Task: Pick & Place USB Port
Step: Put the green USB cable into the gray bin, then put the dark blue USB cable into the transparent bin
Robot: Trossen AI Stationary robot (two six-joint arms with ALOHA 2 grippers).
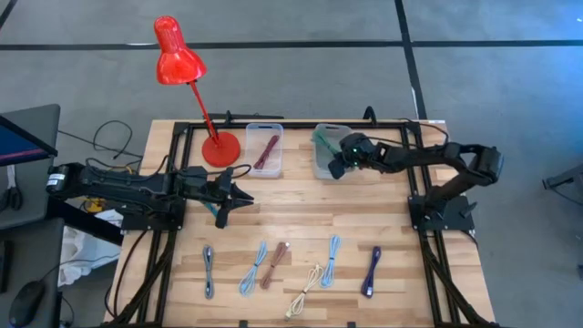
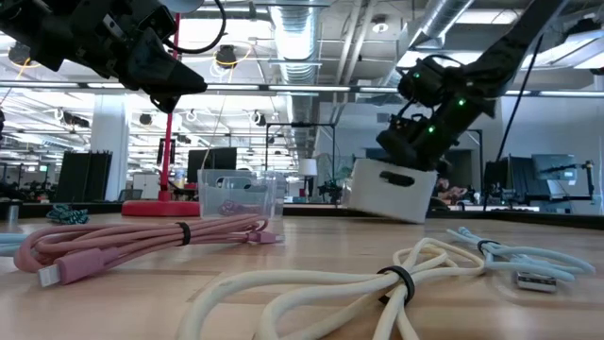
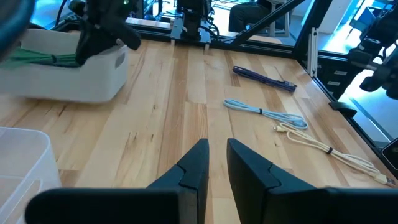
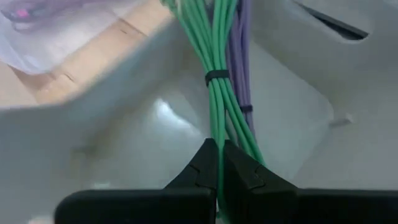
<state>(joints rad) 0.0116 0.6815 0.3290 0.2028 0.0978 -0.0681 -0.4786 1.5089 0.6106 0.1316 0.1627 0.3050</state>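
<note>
Right wrist view: right gripper (image 4: 217, 155), fingers pinched on the green cable bundle (image 4: 217, 56) inside the white bin (image 4: 292, 124) near the bench's far edge. Likely light, limp; best gripped beside its tie. Left gripper (image 3: 216, 158) empty, fingers narrowly parted.

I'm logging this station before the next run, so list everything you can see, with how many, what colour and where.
Red desk lamp: one, red, base on the table's far edge, head overhanging the floor.
Clear plastic bin: one, clear, beside the lamp base, holding a pinkish-red cable.
White plastic bin: one, white, far centre, holding green and purple cables.
Bundled USB cables: six in a near-edge row: grey, light blue, pink, cream, light blue, purple.
Wooden table: one, light wood.
Left hand: one, dark, above bare wood left of centre, fingers slightly apart, empty.
Right hand: one, dark, at the white bin, shut on the green cable bundle.
</note>
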